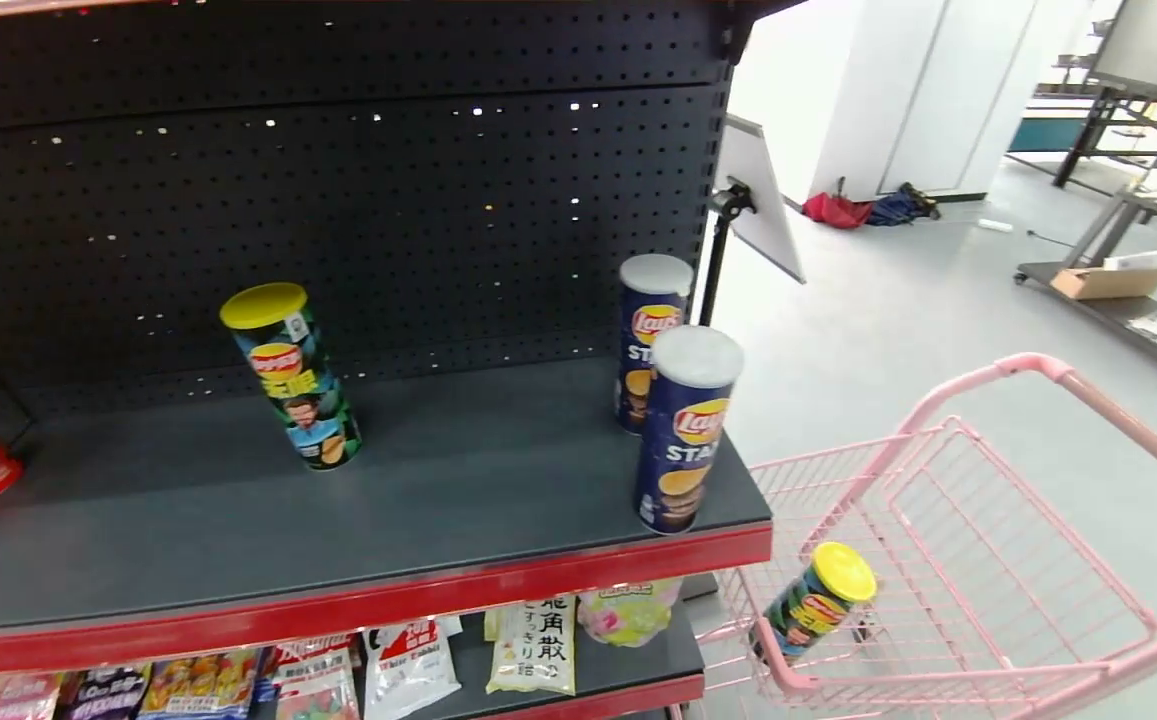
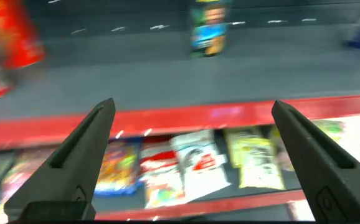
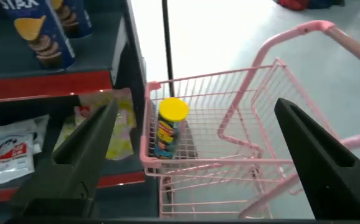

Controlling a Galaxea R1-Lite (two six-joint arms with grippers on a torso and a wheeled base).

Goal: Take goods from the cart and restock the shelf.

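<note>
Left gripper and right gripper both gape empty; we next fetch the seemingly last can, five o'clock, from the cart.

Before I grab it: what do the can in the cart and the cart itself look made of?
The can: probably a paperboard tube with a glossy printed wrap, going by its sheen; its yellow lid looks like smooth plastic. The cart: thin wire grid on a tubular frame, likely metal under an even, slightly glossy pink coating.
</note>
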